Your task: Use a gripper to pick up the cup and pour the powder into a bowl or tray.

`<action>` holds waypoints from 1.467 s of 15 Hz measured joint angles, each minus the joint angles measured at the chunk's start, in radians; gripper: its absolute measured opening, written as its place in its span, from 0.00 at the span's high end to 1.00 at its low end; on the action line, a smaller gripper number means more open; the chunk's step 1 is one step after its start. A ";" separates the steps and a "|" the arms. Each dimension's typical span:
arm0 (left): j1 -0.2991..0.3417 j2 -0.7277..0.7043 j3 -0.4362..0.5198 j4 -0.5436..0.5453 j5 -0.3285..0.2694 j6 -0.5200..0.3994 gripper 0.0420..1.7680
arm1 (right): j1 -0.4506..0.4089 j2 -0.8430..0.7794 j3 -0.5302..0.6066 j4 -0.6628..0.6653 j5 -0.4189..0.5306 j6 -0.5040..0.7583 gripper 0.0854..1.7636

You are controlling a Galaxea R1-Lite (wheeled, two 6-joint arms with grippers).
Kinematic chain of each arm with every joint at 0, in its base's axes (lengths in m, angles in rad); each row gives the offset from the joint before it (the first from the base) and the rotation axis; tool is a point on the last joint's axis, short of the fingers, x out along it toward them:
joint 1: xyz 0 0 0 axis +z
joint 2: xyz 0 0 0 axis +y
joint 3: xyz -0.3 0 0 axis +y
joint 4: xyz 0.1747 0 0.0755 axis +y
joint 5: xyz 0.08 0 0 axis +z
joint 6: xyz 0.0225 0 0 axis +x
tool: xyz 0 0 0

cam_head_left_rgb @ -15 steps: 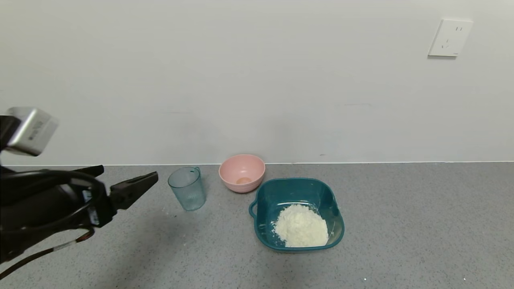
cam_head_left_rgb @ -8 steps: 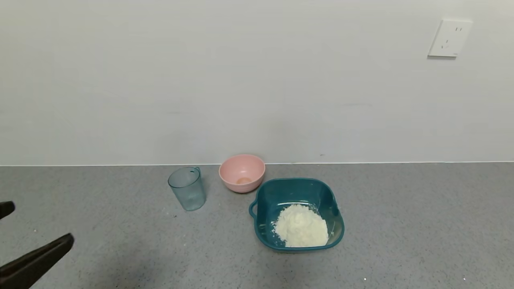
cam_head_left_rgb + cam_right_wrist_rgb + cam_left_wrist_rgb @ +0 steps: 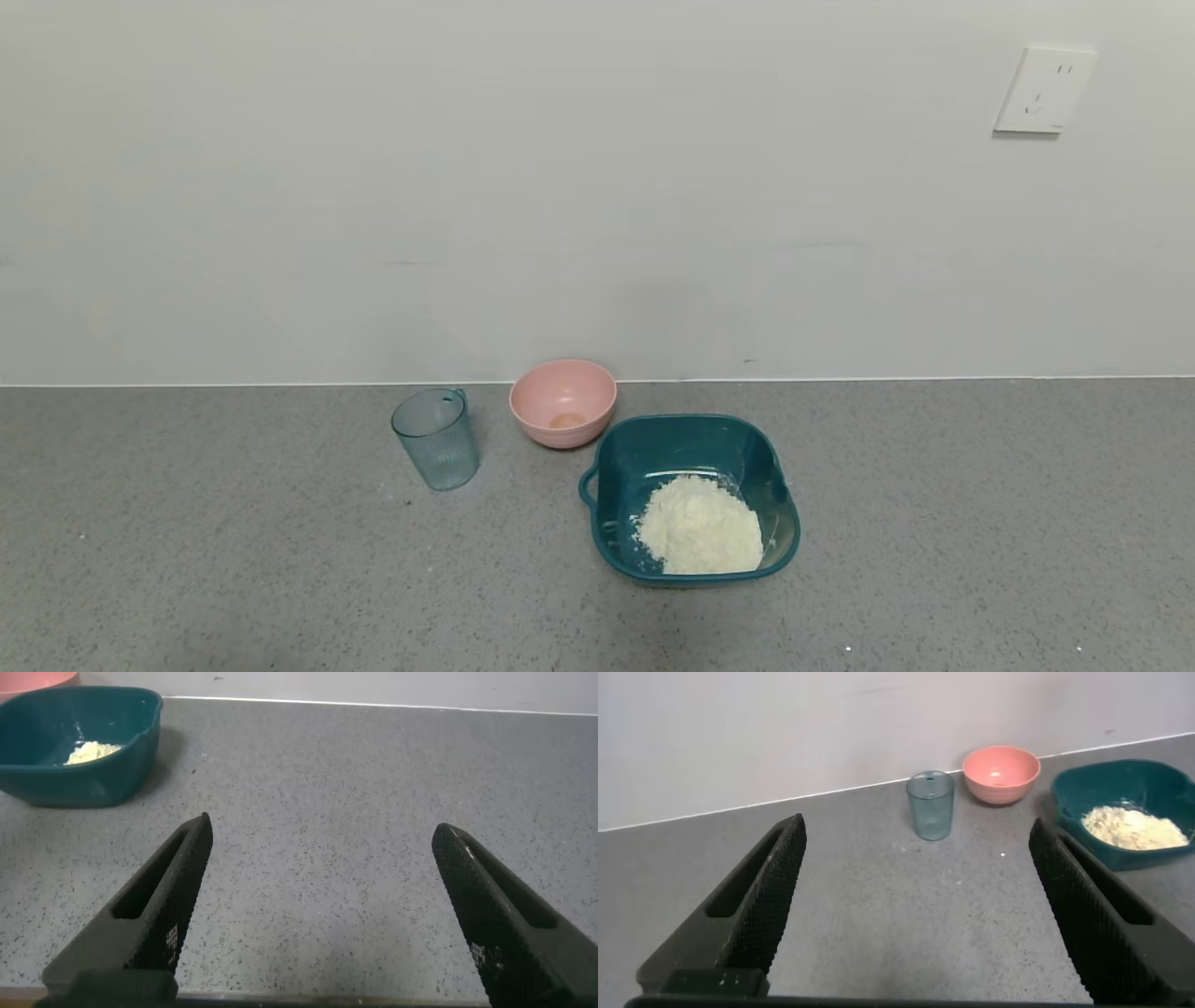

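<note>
Already the powder (image 3: 698, 537) sat heaped in the teal basin (image 3: 688, 439); the cup (image 3: 436, 451) stood upright left of it, apparently emptied. Left gripper (image 3: 920, 910) and right gripper (image 3: 322, 910) gaped apart, holding nothing.

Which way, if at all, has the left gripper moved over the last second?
Yes. The left gripper has drawn back from the cup, out of the head view.

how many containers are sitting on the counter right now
3: a ribbed pale-teal plastic cup on the left, a round pink bowl by the wall, and a dark teal square basin holding white powder at the right.
</note>
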 joint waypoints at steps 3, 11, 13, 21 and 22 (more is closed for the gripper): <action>0.061 -0.103 0.004 0.086 -0.020 -0.002 0.03 | 0.000 0.000 0.000 0.000 0.000 0.000 0.03; 0.102 -0.336 0.199 0.073 -0.071 0.000 0.03 | 0.000 0.000 0.000 0.000 0.000 0.000 0.03; 0.103 -0.362 0.287 -0.024 -0.068 -0.017 0.03 | 0.000 0.000 0.000 0.000 0.000 0.000 0.03; 0.103 -0.381 0.637 -0.348 -0.067 -0.032 0.03 | 0.000 0.000 0.000 0.000 0.000 0.000 0.03; 0.103 -0.381 0.650 -0.327 -0.067 -0.040 0.03 | 0.000 0.000 0.000 0.000 0.000 0.000 0.03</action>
